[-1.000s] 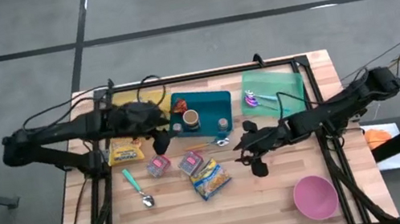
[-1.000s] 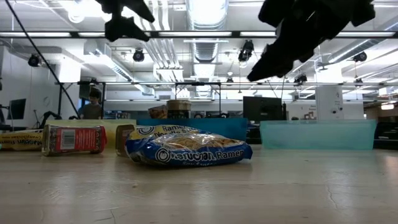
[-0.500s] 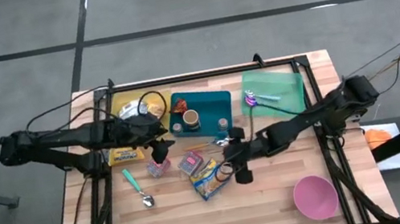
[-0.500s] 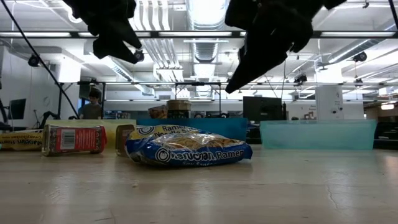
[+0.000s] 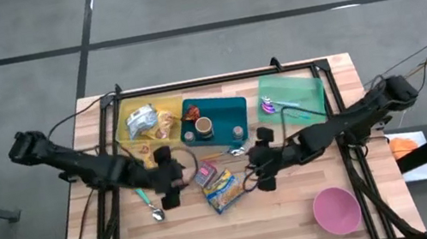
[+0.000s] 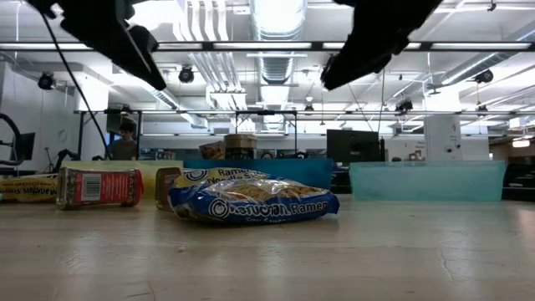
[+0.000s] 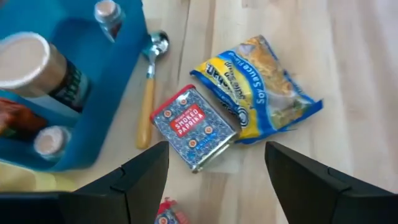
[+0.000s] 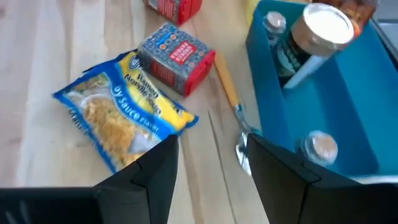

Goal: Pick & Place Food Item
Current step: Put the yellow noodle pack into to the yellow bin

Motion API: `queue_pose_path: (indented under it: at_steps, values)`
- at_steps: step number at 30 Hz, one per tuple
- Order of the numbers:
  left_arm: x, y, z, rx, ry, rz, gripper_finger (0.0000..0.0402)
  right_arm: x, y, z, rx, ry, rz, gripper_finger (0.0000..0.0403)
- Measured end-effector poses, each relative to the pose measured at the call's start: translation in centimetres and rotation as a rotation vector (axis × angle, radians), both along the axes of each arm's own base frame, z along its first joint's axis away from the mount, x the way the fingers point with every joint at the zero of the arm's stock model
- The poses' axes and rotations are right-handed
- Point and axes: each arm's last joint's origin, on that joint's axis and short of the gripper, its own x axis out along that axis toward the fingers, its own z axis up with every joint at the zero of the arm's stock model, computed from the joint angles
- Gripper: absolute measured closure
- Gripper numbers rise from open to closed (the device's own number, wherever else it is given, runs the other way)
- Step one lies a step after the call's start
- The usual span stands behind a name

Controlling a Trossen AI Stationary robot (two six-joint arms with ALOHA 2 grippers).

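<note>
A blue and yellow ramen packet (image 5: 223,189) lies flat on the wooden table, with a smoked paprika tin (image 5: 203,173) just beyond it. A second red tin (image 6: 99,186) lies to their left. My left gripper (image 5: 172,201) hovers open above that second tin; in its wrist view the paprika tin (image 7: 193,127) and the packet (image 7: 255,87) lie ahead of its fingers. My right gripper (image 5: 260,179) hovers open just right of the packet (image 8: 121,115). Neither gripper holds anything.
Along the far edge stand a yellow tray (image 5: 128,115) with food items, a blue tray (image 5: 237,105) holding jars, and a green tray (image 5: 304,87). A wooden-handled spoon (image 5: 219,153) lies by the blue tray, a green spoon (image 5: 147,202) at the left, a pink bowl (image 5: 335,209) near right.
My left gripper has swung from beside the yellow tray toward the table's near edge, sinking and rolling, and now hangs over the red tins. My right gripper went left toward the ramen packet, then drew back a little and rose. Nothing on the table has moved.
</note>
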Motion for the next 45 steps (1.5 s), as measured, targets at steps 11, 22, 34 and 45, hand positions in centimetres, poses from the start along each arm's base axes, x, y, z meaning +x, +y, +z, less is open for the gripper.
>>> queue_pose_path:
  at_steps: [11,22,34,45]
  values:
    - [0.7,-3.0,-3.4,0.103,0.060,0.089,0.0130,-3.4,-1.0,-1.1,0.161,-0.238,-0.017,0.0213]
    - [-2.4,2.8,-1.7,-0.111,0.214,1.096,0.0130,-4.1,-1.1,-2.9,0.180,-0.236,-0.028,0.0213]
    - [-1.9,7.7,-2.0,-0.111,0.393,1.288,0.0130,-4.4,-0.5,-2.4,0.194,-0.220,0.052,0.0213]
    - [1.3,7.8,-4.3,0.084,0.662,1.318,0.0130,-4.4,-0.5,-2.4,0.168,-0.220,0.071,0.0213]
